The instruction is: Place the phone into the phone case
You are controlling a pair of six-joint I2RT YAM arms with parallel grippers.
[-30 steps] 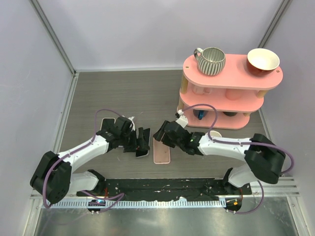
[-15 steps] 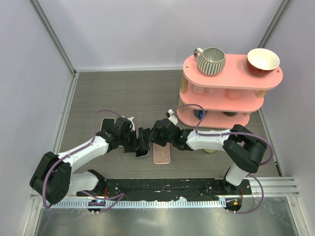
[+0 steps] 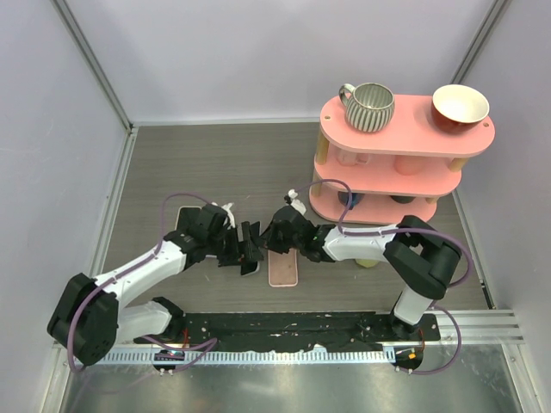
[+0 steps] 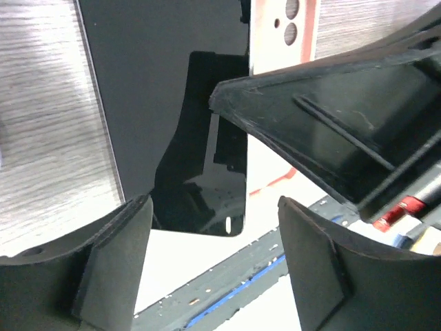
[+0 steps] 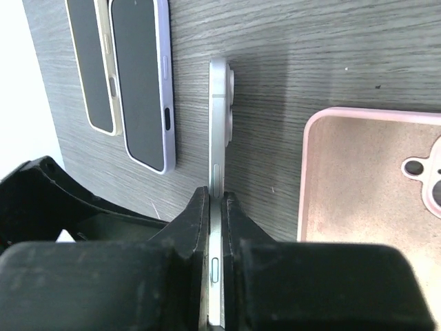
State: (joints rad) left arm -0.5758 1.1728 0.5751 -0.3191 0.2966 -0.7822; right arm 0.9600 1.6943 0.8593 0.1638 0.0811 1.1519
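The phone (image 5: 219, 103) stands on its long edge on the table, silver side toward the right wrist camera. My right gripper (image 5: 216, 196) is shut on it, one finger on each face. In the left wrist view the phone's black screen (image 4: 165, 103) fills the top. My left gripper (image 4: 213, 207) is open around the phone's lower end, pads apart from it. The pink phone case (image 5: 372, 186) lies open side up just right of the phone. In the top view both grippers, left (image 3: 250, 245) and right (image 3: 274, 238), meet at the phone.
Two other phones (image 5: 141, 83) lie flat side by side left of the held one. A pink tiered shelf (image 3: 405, 129) stands at the back right with a striped mug (image 3: 368, 106) and a bowl (image 3: 459, 106) on top.
The right gripper moved left to the standing phone and closed on it. The left gripper stayed open by the phone.
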